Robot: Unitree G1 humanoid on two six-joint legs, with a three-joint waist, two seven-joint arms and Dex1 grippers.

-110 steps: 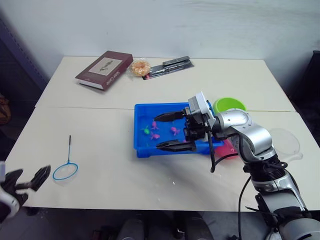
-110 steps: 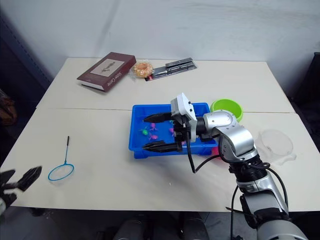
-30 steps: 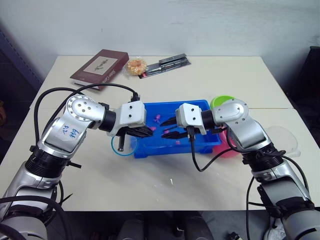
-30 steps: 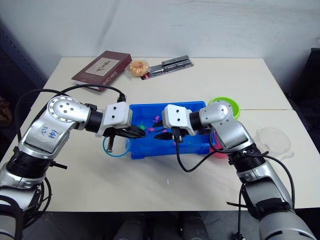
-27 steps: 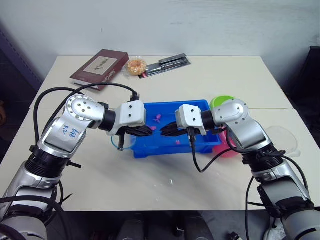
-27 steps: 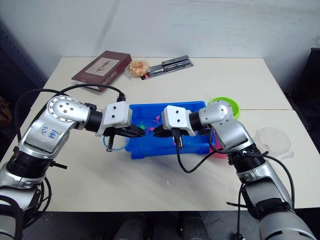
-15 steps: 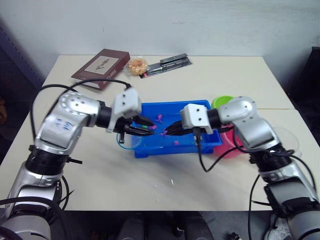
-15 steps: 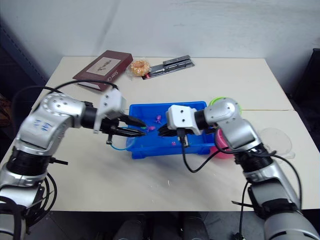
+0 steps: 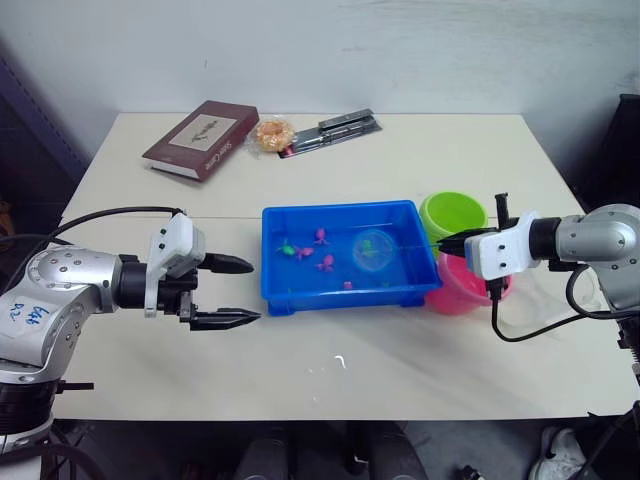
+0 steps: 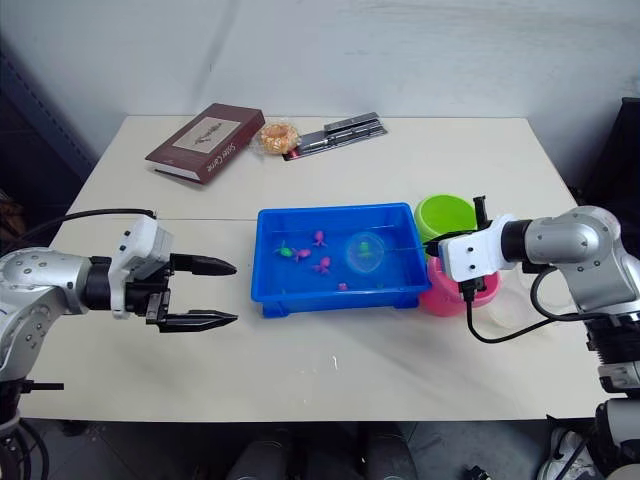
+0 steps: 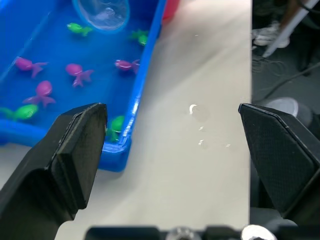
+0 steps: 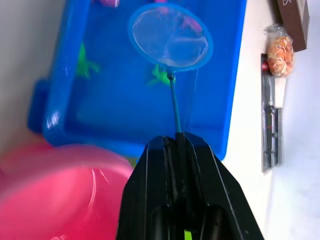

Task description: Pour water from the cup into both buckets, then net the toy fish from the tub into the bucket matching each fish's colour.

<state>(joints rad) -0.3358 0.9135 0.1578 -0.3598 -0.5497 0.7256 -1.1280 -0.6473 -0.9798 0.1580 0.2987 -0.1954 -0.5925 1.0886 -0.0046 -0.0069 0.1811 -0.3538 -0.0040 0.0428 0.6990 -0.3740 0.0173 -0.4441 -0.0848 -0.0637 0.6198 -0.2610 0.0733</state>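
Cream tabletop is carrying the tub (image 9: 340, 256) at centre frame, fish (image 9: 325, 263) swimming inside. Right gripper (image 9: 470, 240) is pinching the net (image 9: 371, 249) handle over it; left gripper (image 9: 222, 291) is hanging wide open, empty. Netting looks barely begun; buckets (image 9: 452, 212) waiting right.

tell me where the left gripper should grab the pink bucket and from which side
Grip the pink bucket by its thin upright rim, one finger inside and one outside, coming down from above. Its mouth is open upward. The tub touches its left side, the green bucket sits just behind, and the right gripper, shut on the net, hovers over it, so side approaches look blocked.
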